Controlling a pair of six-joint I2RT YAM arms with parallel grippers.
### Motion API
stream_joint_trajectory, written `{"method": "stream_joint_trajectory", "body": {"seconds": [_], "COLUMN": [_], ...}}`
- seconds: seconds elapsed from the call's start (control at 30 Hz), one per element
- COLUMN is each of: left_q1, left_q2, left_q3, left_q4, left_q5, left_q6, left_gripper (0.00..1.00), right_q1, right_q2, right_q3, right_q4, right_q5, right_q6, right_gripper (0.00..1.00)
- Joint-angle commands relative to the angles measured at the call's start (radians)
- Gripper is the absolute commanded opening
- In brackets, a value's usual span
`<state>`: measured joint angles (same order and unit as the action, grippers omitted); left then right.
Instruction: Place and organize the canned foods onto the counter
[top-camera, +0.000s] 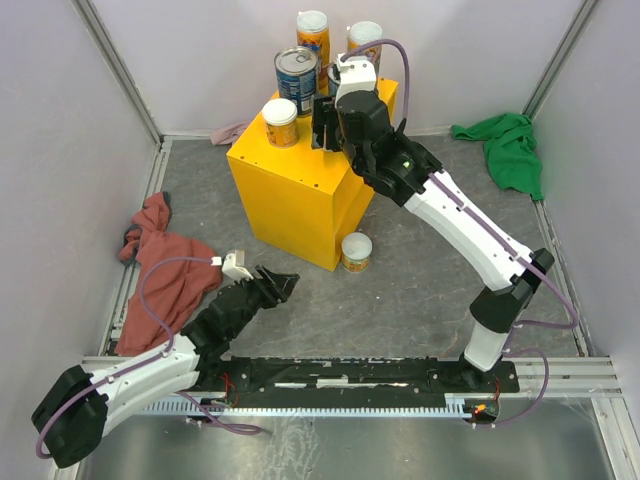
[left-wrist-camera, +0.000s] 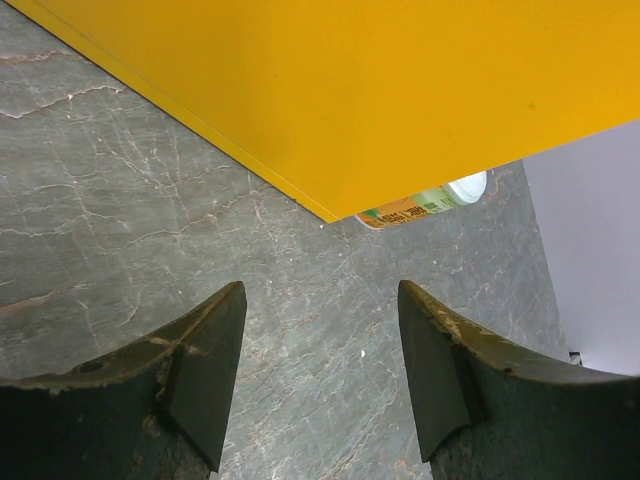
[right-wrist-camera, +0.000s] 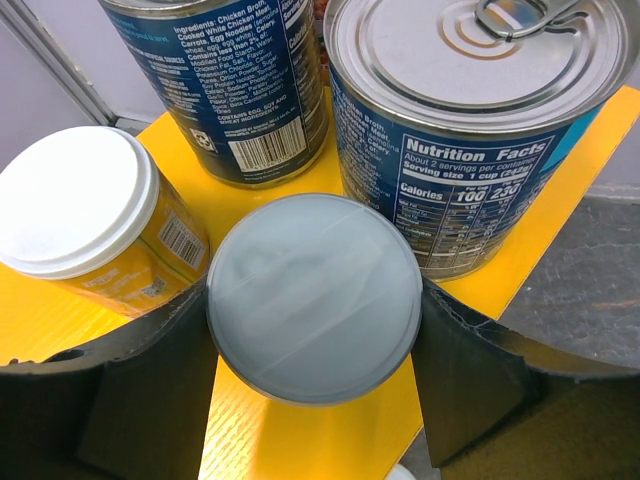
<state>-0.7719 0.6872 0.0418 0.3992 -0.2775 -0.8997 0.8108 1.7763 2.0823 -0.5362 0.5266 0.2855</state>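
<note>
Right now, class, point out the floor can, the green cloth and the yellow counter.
floor can (top-camera: 357, 245): top view, white lid.
green cloth (top-camera: 510, 150): top view, its middle.
yellow counter (top-camera: 285, 205): top view, side wall.

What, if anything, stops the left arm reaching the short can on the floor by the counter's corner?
Probably nothing, so yes. The left gripper has its jaws open and empty, with bare floor between them and the floor can. A corner of the counter hides part of that can in the left wrist view.
</note>
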Motion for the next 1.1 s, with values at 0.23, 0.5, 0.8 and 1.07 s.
{"method": "stream_joint_trajectory", "body": {"seconds": [0.23,0.5,0.8,1.07], "left_q1": [-0.004,-0.004,-0.004,-0.003], "left_q2": [-0.017,-0.04,-0.069,-0.115], "left_q3": [-0.014,-0.02,-0.016,-0.016], "left_q4": [0.056,0.045,0.021,-0.023], "left_q5": [0.009,0.015,0.022,0.016], "left_q6": [-0.04,-0.044,-0.043,-0.041], "left_gripper": [0.69,0.69,0.69,0.69], "right_q1": [0.045,0.057,0.056,0.05], "right_q2": [-0.027,-0.04,0.007,0.015], "right_q3": [-0.052,-0.09,-0.028,-0.025], "right_q4": [-0.025,-0.03,-0.093,-0.103], "right_q5": [0.008,0.053,0.064,0.065], "right_q6": [-0.007,-0.012,-0.018,-0.007], "right_gripper": [0.05,0.11,0.2,0.48]}}
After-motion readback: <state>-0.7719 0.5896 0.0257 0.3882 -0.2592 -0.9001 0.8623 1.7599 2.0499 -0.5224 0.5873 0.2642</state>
